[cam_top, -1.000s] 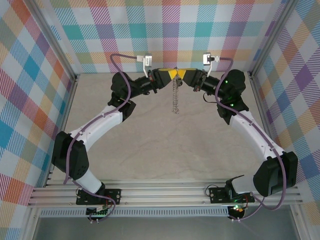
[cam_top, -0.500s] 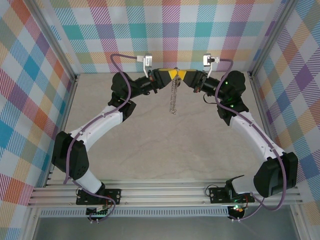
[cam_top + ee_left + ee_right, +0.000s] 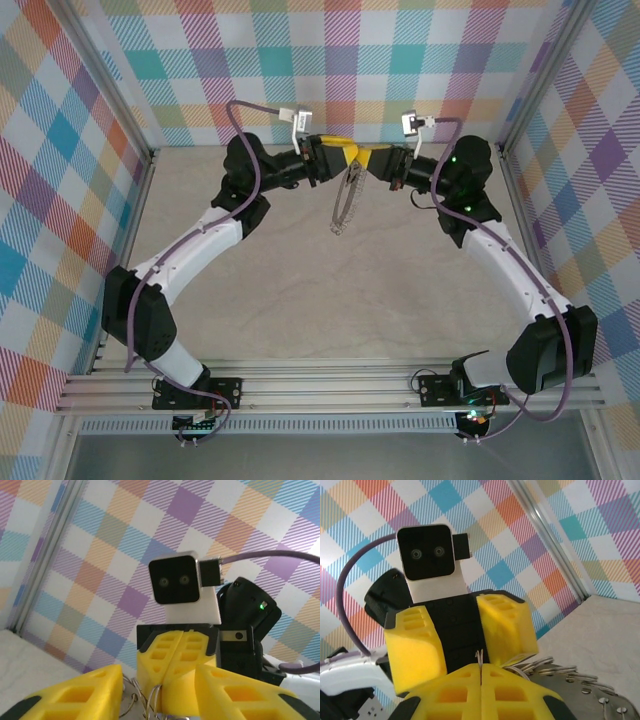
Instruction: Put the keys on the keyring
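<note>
The keyring [image 3: 342,205] is a thin silvery hoop fringed with small jagged bits, hanging tilted above the table between the two arms. My right gripper [image 3: 373,158] is shut on its top; in the right wrist view the thin wire stands up out of the closed yellow jaws [image 3: 481,672], and the keyring's [image 3: 560,671] loops trail off to the right. My left gripper [image 3: 348,152] is open, its yellow fingers [image 3: 75,695] straddling the right gripper's tips and the keyring's wire [image 3: 150,700] without pinching them. The keys are hidden from me.
The arms meet high at the back of the pale table [image 3: 330,300], close to the checked back wall [image 3: 350,60]. Checked side walls and metal posts [image 3: 130,200] close in both sides. A rail [image 3: 330,385] runs along the near edge.
My left gripper has opened; its jaws were shut against the right one's before. The hoop, which hung straight down, now swings tilted to the left. The right gripper stays shut.
</note>
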Available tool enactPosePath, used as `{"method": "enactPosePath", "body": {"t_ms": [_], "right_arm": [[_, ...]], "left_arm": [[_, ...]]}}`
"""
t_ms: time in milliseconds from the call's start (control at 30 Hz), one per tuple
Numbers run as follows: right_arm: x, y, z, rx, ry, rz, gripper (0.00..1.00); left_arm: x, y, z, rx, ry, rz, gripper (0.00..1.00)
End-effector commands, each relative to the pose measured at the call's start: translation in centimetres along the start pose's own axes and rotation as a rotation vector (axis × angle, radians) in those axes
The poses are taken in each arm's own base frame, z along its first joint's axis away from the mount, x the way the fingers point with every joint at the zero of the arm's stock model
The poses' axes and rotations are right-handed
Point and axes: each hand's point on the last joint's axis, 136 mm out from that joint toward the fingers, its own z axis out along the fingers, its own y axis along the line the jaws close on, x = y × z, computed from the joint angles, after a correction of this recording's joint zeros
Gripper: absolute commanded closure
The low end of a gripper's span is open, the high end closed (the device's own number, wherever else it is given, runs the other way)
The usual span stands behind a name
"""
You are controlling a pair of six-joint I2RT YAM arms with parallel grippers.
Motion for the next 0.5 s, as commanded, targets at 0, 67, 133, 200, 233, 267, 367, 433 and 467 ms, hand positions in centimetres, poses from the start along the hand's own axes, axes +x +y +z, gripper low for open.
{"method": "enactPosePath", "body": {"t_ms": [0,67,133,200,233,267,367,433,467], "right_arm": [[-0.9,2.2,-0.5,-0.054,0.052,-0.115,1.0],[-0.8,1.9,-0.8,-0.049,0.066,-0.122,1.0],[-0.8,1.6,-1.1,-0.05,0.084,-0.125,1.0],[-0.8,1.6,-1.2,-0.053,0.106,-0.131,1.0],[-0.6,1.5,-1.3,-0.059,0.121,-0.136,1.0],[-0.6,1.4,-1.3,-0.06,0.133,-0.136,1.0],[-0.4,1.3,-1.4,-0.078,0.17,-0.139,1.0],[-0.3,1.3,-1.5,-0.095,0.194,-0.138,1.0],[-0.1,1.3,-1.4,-0.108,0.208,-0.134,1.0]], "left_arm": [[-1.2,-3.0,-0.9,0.028,0.064,0.13,0.54],[-0.9,-3.1,-1.3,0.025,0.106,0.15,0.51],[-0.7,-2.9,-1.8,0.017,0.145,0.167,0.5],[-0.6,-2.6,-2.1,0.011,0.177,0.179,0.5],[-0.6,-2.5,-2.4,0.011,0.192,0.183,0.49],[-0.5,-2.3,-2.5,0.014,0.206,0.185,0.49],[-0.2,-2.2,-2.8,0.034,0.265,0.195,0.49],[0.4,-2.0,-2.8,0.045,0.322,0.193,0.49],[0.9,-1.9,-2.9,0.05,0.352,0.176,0.49]]}}
